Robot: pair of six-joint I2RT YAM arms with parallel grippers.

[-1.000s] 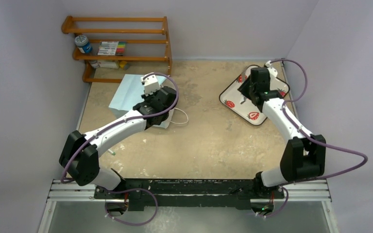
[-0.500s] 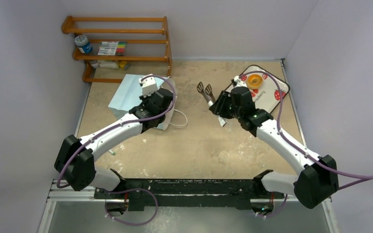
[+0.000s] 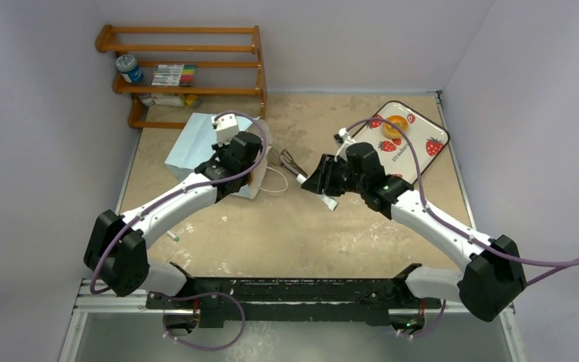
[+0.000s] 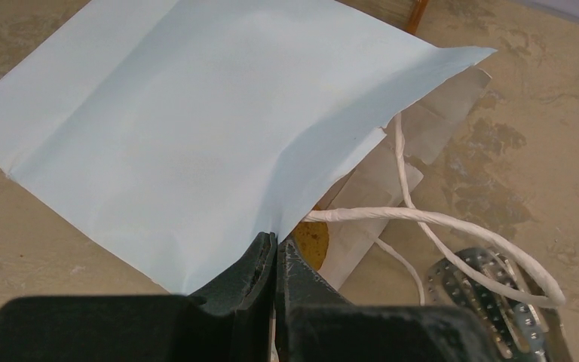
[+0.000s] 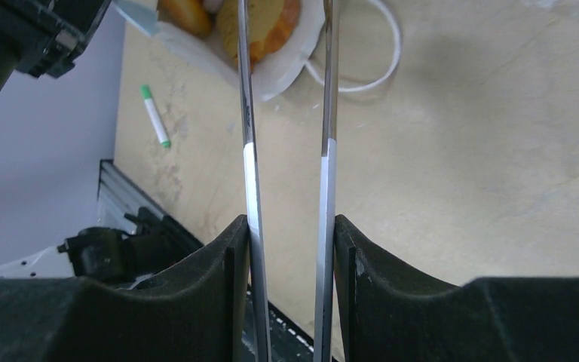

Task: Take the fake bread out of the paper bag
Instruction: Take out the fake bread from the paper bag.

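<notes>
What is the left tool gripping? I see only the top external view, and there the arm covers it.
Observer: In the left wrist view the left tool is shut on the edge of the pale blue paper bag, at its mouth.
Operator: Is there bread inside?
Observer: Yes. The right wrist view shows orange-tan toy bread in the bag's mouth.
Operator: And the right tool?
Observer: The right tool is shut on slim metal tongs; their two arms stand apart and point at that mouth.

Legible text: small print on strawberry tray (image 3: 421,134) reads "strawberry".
</notes>
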